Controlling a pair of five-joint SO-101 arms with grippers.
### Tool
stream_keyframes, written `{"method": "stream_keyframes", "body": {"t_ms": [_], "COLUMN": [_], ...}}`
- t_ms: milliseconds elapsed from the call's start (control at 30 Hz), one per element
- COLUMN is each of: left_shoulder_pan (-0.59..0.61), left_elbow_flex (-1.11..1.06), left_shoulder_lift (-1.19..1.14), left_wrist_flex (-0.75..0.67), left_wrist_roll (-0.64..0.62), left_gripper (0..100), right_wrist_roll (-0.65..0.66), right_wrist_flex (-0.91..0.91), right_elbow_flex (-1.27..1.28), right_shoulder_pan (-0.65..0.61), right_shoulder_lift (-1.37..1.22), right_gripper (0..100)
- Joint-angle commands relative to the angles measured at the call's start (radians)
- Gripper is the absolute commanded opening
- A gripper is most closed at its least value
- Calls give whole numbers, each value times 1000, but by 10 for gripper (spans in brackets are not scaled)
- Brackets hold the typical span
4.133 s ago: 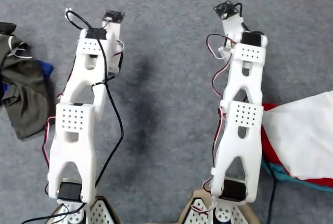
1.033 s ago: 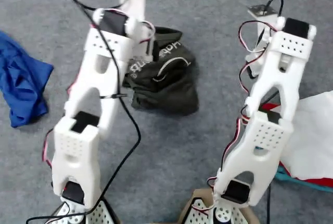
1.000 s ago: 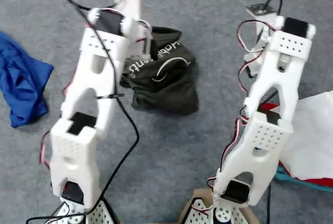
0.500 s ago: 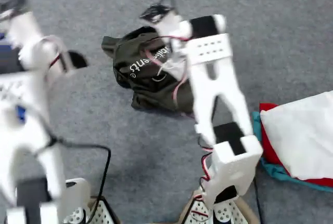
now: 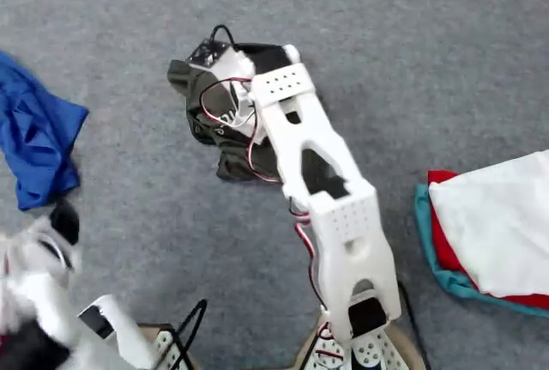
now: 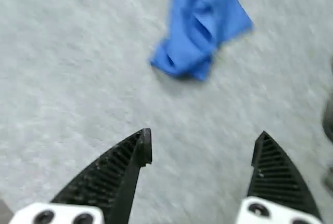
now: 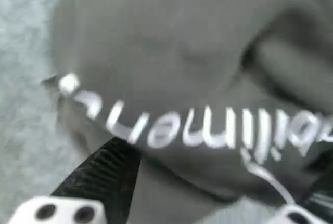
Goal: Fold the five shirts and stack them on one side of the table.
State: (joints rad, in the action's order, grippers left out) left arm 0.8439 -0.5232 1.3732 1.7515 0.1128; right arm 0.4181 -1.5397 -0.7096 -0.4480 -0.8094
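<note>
We're on the crumpled dark-olive cloth shirt (image 7: 171,42): right gripper (image 7: 213,177), jaws apart (left gripper (image 6: 204,138) likewise), must pinch an edge.

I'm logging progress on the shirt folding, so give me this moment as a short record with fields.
shirts in view: five
stacked: white shirt on top, red shirt and teal shirt under it, on the right side of the table
not folded: dark shirt crumpled mid-table; blue shirt crumpled at the left edge
right gripper: open, close over the dark shirt
left gripper: open, above bare table, blue shirt ahead of it
</note>
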Motion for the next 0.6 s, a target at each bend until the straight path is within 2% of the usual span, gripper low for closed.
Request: {"method": "stream_keyframes", "body": {"t_ms": [0,200,400,567], "left_shoulder_pan": [117,164,161,160], "left_elbow_flex": [-26,-25,-34,-37], "left_shoulder_lift": [113,134,134,134], "left_wrist_flex": [6,5,-28,-75], "left_wrist_roll": [100,127,132,132], "left_gripper": [311,311,311,311], "right_wrist_roll": [2,2,-83,-184], "right_wrist_flex": [-64,-235,-247,-247], "right_elbow_flex": [-191,-513,-759,-845], "right_shoulder_pan": [-13,-12,-4,-10], "right_shoulder_lift": [-99,-237,-150,77], "right_gripper": [355,37,23,5]}}
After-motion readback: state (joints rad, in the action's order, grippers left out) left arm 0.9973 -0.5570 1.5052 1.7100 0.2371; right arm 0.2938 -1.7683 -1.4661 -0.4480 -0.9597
